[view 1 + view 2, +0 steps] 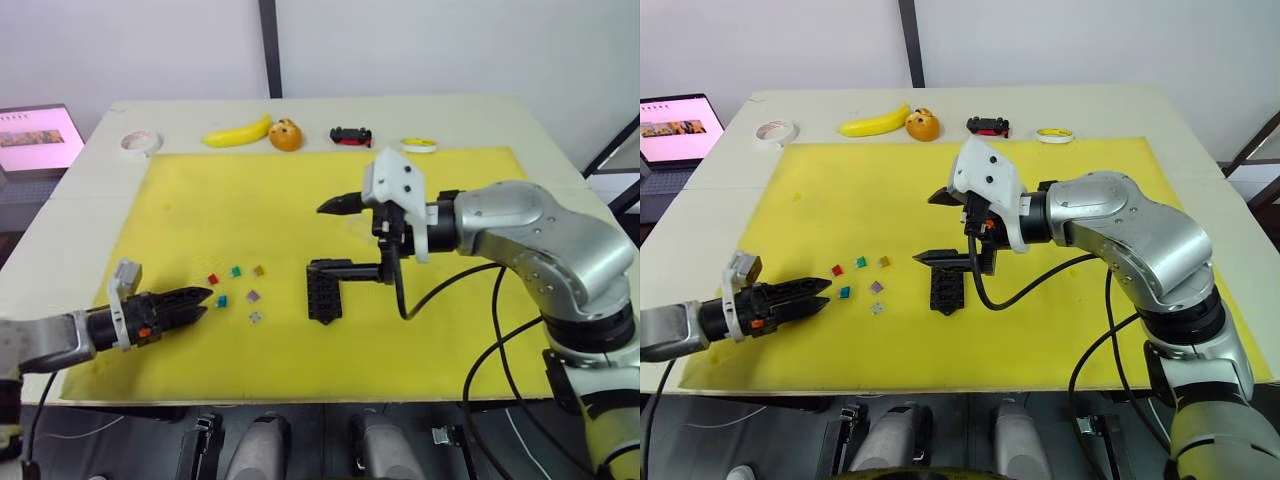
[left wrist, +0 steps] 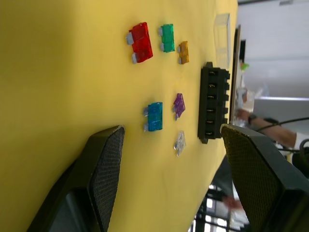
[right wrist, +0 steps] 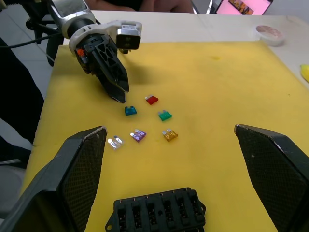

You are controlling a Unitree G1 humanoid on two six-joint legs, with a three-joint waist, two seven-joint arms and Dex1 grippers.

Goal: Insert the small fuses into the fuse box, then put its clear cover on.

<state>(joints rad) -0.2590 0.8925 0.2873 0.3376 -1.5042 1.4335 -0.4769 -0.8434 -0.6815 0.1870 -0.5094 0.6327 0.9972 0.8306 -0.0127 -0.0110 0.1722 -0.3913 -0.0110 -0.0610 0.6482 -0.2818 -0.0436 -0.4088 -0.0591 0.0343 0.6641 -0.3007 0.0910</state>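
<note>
bare yellow mat (image 1: 240, 215) around the small fuses (image 1: 236, 284), fuse box (image 1: 324, 290) just beside

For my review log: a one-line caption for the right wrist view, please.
Open right gripper hovers over the empty fuse box; six small fuses lie loose on the yellow mat, left gripper beside them.

The right arm (image 1: 540, 235) is built of rounded silver-grey metallic segments joined by black rings, with a white angular housing at the wrist bearing small dark screw holes, and black cables looping from the wrist and along the forearm. The right gripper (image 1: 335, 238) has two black tapered fingers whose inner pads (image 3: 79, 174) carry a fine mesh texture. The left gripper (image 1: 201, 304) has black ribbed fingers on a black body with a small orange-red mark, a small white-grey block mounted above, and a silver-grey forearm.
</note>
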